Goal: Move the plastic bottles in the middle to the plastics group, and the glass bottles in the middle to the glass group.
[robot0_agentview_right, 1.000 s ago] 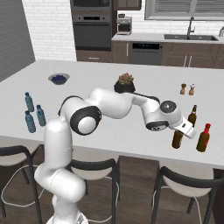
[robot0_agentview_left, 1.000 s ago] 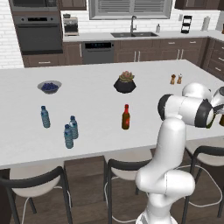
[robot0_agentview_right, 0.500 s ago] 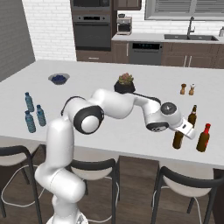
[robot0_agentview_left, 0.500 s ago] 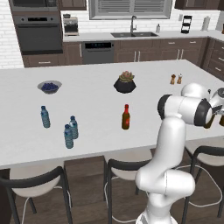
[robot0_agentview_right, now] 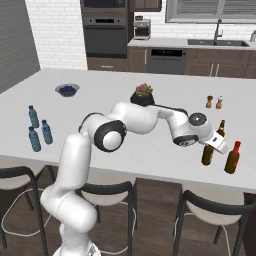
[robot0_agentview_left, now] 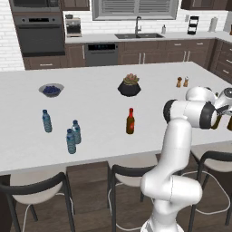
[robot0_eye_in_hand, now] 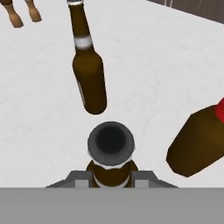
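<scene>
My gripper is shut on the neck of an olive-amber glass bottle at the counter's right end; in the hand view its open mouth sits between my fingers. Close by stand two bottles of the glass group, a brown one behind and a red-topped one to the right. A reddish-brown glass bottle with a red top stands alone mid-counter. The plastics group, three small blue water bottles, is at the left.
A bowl of dark berries sits at the back left and a potted plant at the back centre. Salt and pepper shakers stand behind the glass group. Stools line the counter's near edge.
Almost nothing: my gripper keeps its hold on the olive-amber bottle beside the glass group, shifted only slightly.
</scene>
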